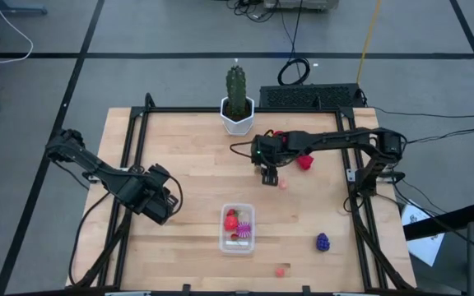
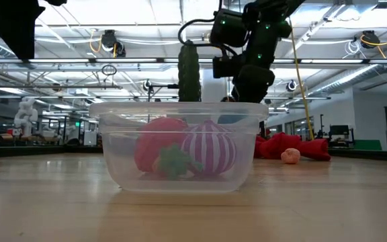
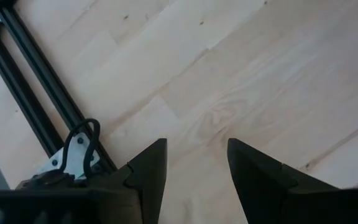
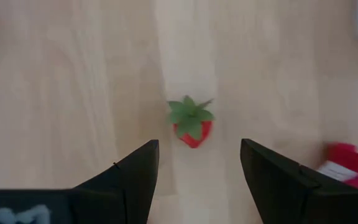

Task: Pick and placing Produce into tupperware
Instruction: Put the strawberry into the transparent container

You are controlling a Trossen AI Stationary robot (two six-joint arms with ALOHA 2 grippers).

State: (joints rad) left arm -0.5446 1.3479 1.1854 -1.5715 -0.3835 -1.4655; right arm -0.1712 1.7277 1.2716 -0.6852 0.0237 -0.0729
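The clear tupperware (image 1: 237, 240) stands near the table's front middle, holding a red strawberry (image 2: 158, 151) and a striped magenta round piece (image 2: 209, 148). My right gripper (image 1: 268, 175) hangs open above mid-table. Below it a second strawberry (image 4: 191, 121) lies on the wood, ahead of the parted fingers (image 4: 197, 146). A dark purple grape bunch (image 1: 322, 242) lies at the front right. One small pink piece (image 1: 284, 183) rests beside the right gripper, another (image 1: 280, 270) near the front edge. My left gripper (image 1: 159, 205) waits open over bare wood at the left (image 3: 194, 144).
A green cactus in a white pot (image 1: 237, 103) stands at the far middle. A red cloth (image 1: 304, 161) lies under the right arm, close to the gripper. Black frame rails (image 1: 130, 148) run along the table's sides. Bare wood lies between the tupperware and the left gripper.
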